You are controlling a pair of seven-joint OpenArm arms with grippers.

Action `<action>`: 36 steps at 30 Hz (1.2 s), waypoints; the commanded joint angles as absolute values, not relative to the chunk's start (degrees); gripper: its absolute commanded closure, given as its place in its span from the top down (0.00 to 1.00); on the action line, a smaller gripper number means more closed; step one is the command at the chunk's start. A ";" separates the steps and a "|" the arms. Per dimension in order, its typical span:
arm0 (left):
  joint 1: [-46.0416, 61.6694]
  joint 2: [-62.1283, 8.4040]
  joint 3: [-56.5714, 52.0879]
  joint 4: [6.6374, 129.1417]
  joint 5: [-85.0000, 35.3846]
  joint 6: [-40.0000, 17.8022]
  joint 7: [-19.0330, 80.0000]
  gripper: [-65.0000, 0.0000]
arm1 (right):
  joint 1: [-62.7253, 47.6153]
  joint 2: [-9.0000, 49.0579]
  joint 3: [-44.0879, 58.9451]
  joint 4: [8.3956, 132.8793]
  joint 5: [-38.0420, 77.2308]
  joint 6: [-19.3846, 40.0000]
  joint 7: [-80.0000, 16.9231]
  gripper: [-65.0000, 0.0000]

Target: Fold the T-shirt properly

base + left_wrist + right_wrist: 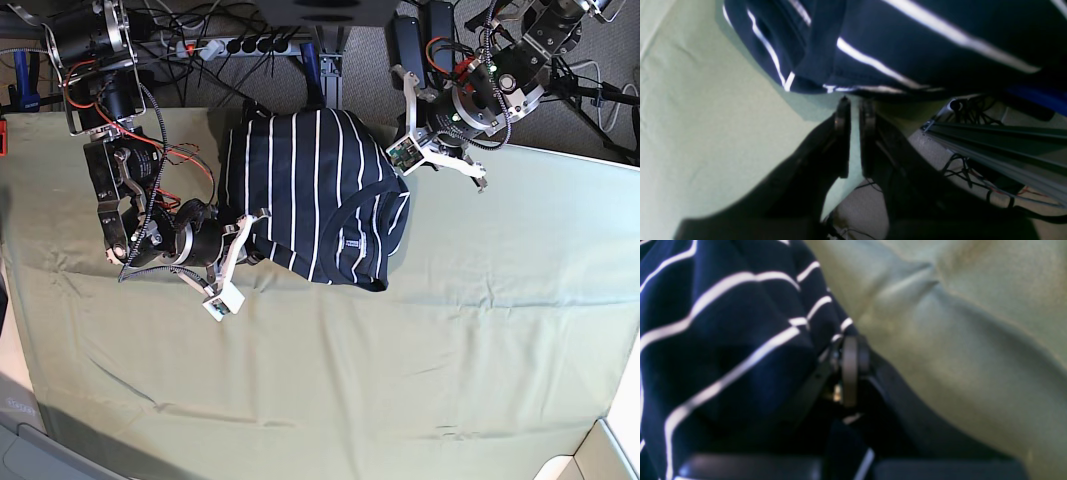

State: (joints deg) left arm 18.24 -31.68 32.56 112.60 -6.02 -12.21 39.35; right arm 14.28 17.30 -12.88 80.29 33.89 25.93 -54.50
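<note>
Right pincer (pixel 848 368) pinches the folded T-shirt (pixel 312 195); left pincer (pixel 855 110) nearly closed, empty.

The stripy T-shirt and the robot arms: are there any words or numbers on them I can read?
None can be read.
T-shirt: a small pale neck label sits inside the collar, too small to read.
Left gripper: a green-and-white camera sits on it, any writing too small to read.
Right gripper: a white camera housing sits on it, any writing too small to read.
Both wrist views are blurred and show no writing.
</note>
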 commanded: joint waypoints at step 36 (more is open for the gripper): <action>7.27 -29.36 32.23 100.75 -7.88 -14.81 37.45 0.08 | 15.53 18.41 -12.62 81.19 35.16 29.98 -58.35 0.00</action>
